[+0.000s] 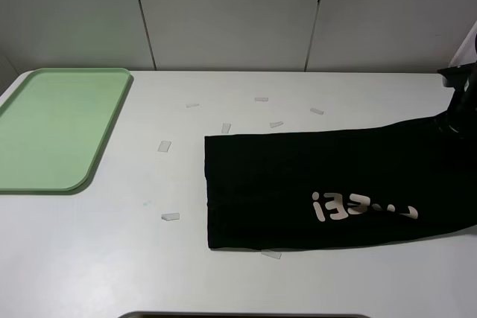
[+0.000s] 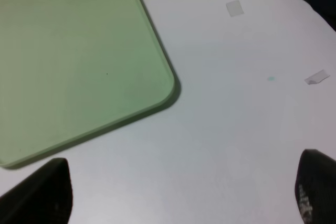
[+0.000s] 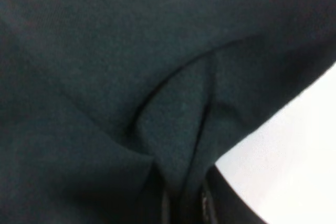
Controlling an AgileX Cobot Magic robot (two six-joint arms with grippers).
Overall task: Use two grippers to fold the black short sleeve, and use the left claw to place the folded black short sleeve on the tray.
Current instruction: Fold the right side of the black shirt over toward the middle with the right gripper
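Far right on the table (image 1: 104,258), right tool (image 3: 184,203) pinches the black short sleeve (image 1: 298,184), stretched leftward toward spread left tool (image 2: 178,198)

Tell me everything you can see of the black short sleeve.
The black short sleeve is matte, soft-looking black cloth, seemingly folded into a long band lying mostly flat on the white table, right of centre and running off the view's right edge. Pale block lettering shows near its front edge, upside down. Its far right corner lifts toward the right end effector, which pinches a puckered fold. It lies apart from the green tray.
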